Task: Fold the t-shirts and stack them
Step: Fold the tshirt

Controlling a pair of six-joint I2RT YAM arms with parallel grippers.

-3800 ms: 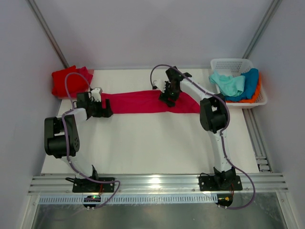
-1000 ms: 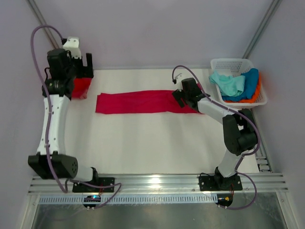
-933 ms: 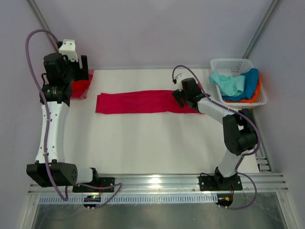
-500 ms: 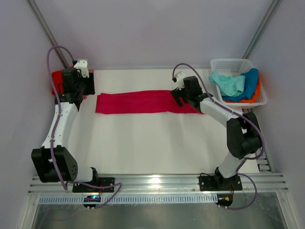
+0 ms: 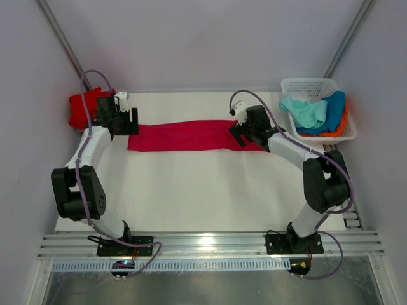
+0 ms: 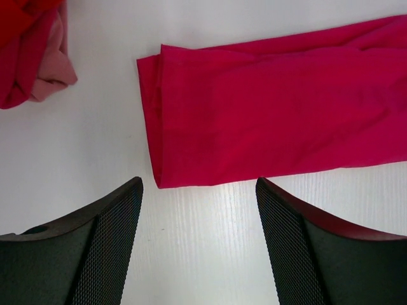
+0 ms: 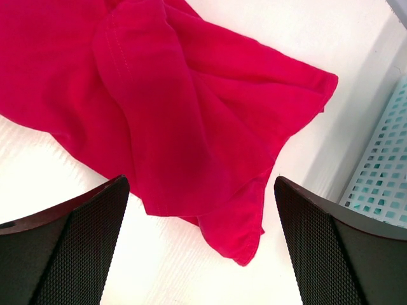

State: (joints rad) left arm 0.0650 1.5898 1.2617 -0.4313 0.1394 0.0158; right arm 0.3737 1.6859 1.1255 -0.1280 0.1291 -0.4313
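A crimson-pink t-shirt (image 5: pixel 184 135) lies folded into a long narrow strip across the back of the white table. My left gripper (image 5: pixel 130 121) hovers open at the strip's left end. In the left wrist view that gripper (image 6: pixel 198 184) straddles bare table just short of the strip's corner (image 6: pixel 273 114). My right gripper (image 5: pixel 238 135) hangs open over the strip's rumpled right end (image 7: pixel 159 108), its fingers (image 7: pixel 82 241) wide apart and nothing between them. A folded red t-shirt (image 5: pixel 81 108) rests in the far left corner, and its edge (image 6: pixel 28 57) shows in the left wrist view.
A white lattice basket (image 5: pixel 318 86) at the back right holds mint-green (image 5: pixel 304 109), blue (image 5: pixel 332 108) and orange (image 5: pixel 342 126) t-shirts. Its wall (image 7: pixel 388 171) is close to my right gripper. Metal rails run along the near edge (image 5: pixel 203 244) and right side (image 5: pixel 346 190).
My left arm has come down from over the red t-shirt to the left end of the crimson-pink strip. The right gripper has shifted slightly at the right end. The strip has not moved.
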